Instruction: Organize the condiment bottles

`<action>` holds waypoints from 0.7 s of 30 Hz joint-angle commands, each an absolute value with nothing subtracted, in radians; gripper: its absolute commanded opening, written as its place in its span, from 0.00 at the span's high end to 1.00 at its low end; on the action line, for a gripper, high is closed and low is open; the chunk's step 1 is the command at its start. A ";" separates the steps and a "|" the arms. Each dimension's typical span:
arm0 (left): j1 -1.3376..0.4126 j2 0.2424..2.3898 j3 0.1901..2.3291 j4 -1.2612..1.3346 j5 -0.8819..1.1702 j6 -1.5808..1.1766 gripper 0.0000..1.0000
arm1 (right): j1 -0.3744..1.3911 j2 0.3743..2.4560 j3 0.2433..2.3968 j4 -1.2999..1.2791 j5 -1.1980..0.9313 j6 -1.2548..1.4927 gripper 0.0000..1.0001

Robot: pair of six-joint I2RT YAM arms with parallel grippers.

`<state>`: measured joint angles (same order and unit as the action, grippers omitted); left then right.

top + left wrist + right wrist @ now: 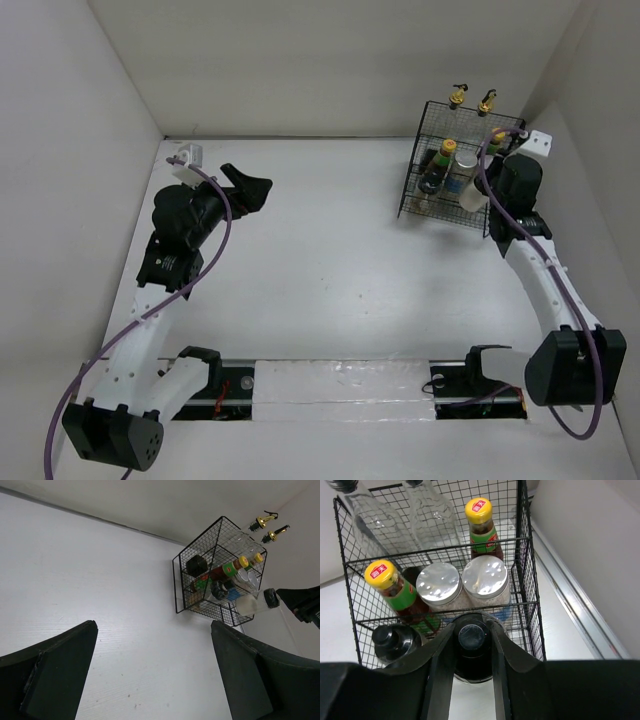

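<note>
The black wire basket (425, 185) stands at the far right and holds the condiment bottles. In the right wrist view I see two yellow-capped sauces (382, 577), two silver-lidded shakers (438, 583), two clear glass bottles (427, 515) and a black-capped jar (394, 639). My right gripper (472, 626) is shut on the black cap of a white bottle (471, 194), held at the basket's near right side. My left gripper (252, 180) hangs open over the table's left part, far from the basket, with nothing between its fingers (60, 665).
White walls close in the table on the left, back and right; the right wall (590, 555) runs close beside the basket. Gold spouts (267, 526) stick up above the basket's back. The left arm (180, 235) lies along the left side.
</note>
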<state>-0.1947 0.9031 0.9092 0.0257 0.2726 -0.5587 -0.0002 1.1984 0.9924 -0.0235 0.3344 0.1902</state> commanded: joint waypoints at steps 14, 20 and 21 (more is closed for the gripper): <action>-0.198 0.917 0.917 0.061 0.270 -0.555 0.01 | 0.015 1.393 1.043 0.198 0.388 0.187 0.92; -0.198 0.927 0.917 0.061 0.279 -0.555 0.01 | 0.026 1.411 0.990 0.189 0.410 0.212 0.75; -0.198 0.927 0.917 0.061 0.279 -0.555 0.01 | 0.026 1.420 0.989 0.178 0.410 0.224 0.64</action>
<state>-0.1947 0.9283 0.9092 0.0254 0.2729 -0.5587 0.0181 1.4281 0.9833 0.0788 0.3782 0.1982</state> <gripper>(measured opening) 0.993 0.362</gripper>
